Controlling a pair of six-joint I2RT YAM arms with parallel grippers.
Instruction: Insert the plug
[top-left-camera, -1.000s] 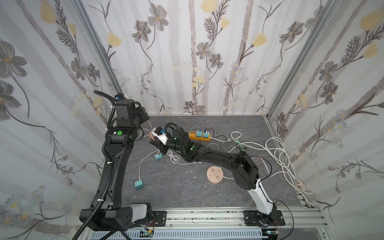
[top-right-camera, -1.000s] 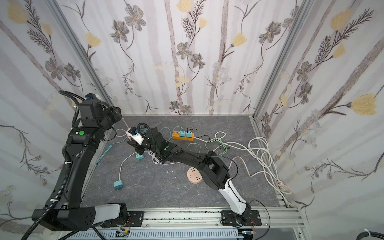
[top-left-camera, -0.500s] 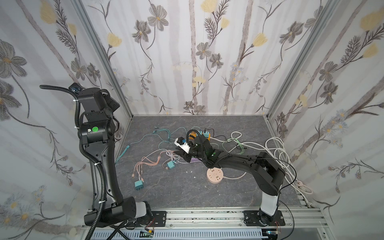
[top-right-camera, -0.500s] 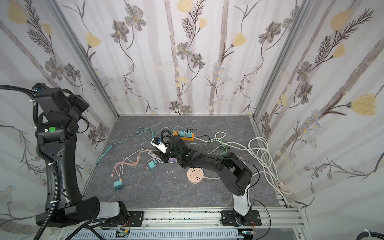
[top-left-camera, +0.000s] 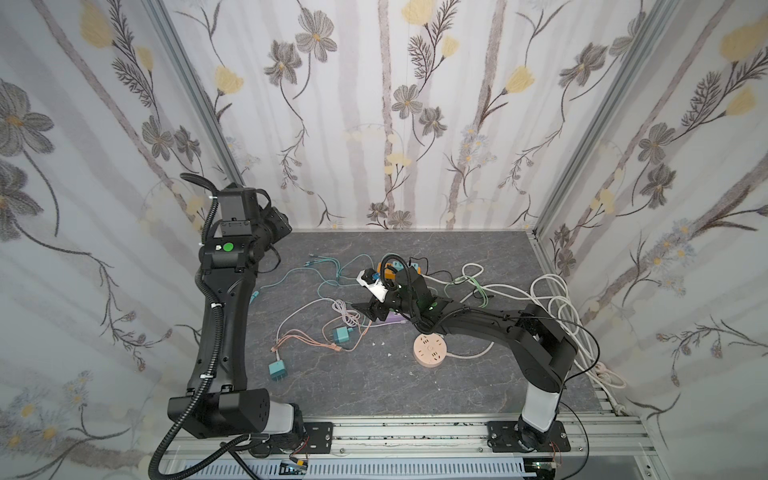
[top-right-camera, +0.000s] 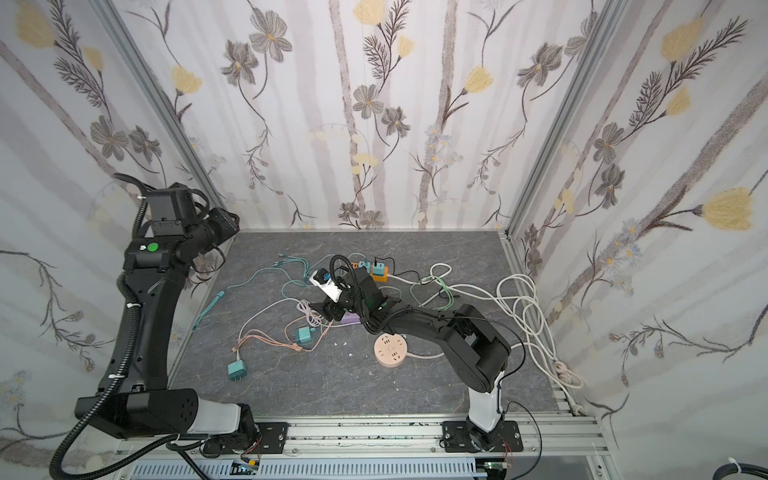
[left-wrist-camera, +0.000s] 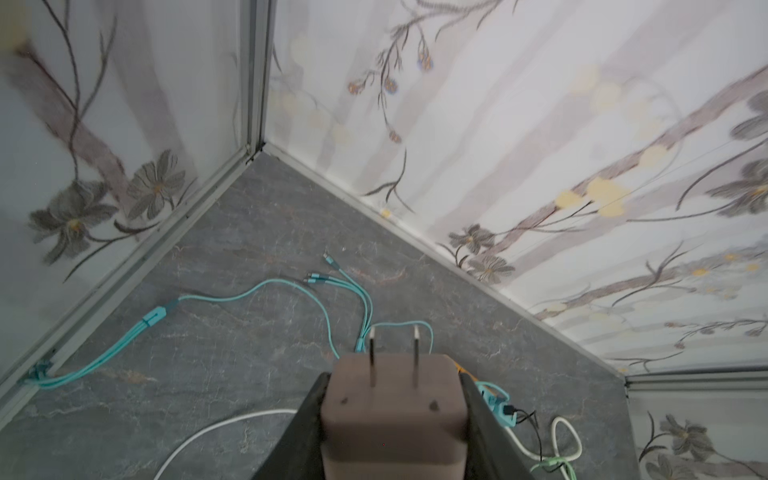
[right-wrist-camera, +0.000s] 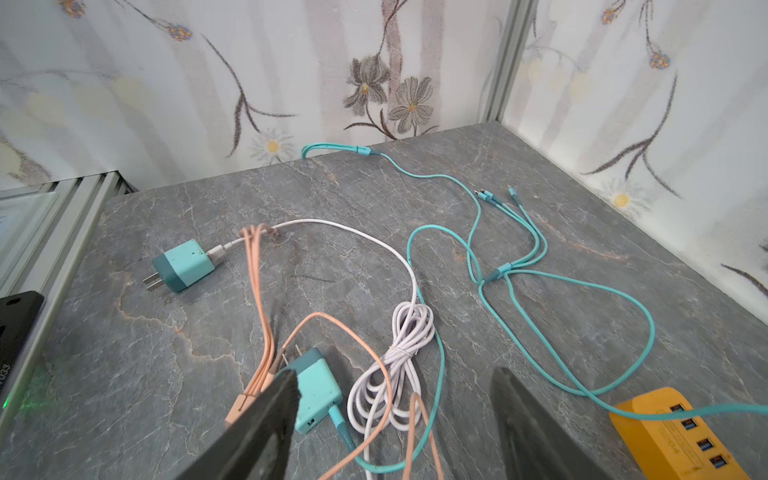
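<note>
Near the back-left corner the left gripper (left-wrist-camera: 394, 388) clamps a brown two-pronged plug (left-wrist-camera: 392, 419) above the table (left-wrist-camera: 249, 249), while mid-table the right gripper (right-wrist-camera: 395, 399) hangs with jaws spread, gripping nothing, over a coiled white cable (right-wrist-camera: 405, 345) near an orange power strip (right-wrist-camera: 665, 432).

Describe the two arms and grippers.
The left arm and right arm are matte black with white base links. The left carries a ribbed black conduit and a round green dot; thin black cables loop along the right. The left gripper and right gripper have dark wedge-shaped fingers.

"033" on black housing (right-wrist-camera: 16, 328)
</note>
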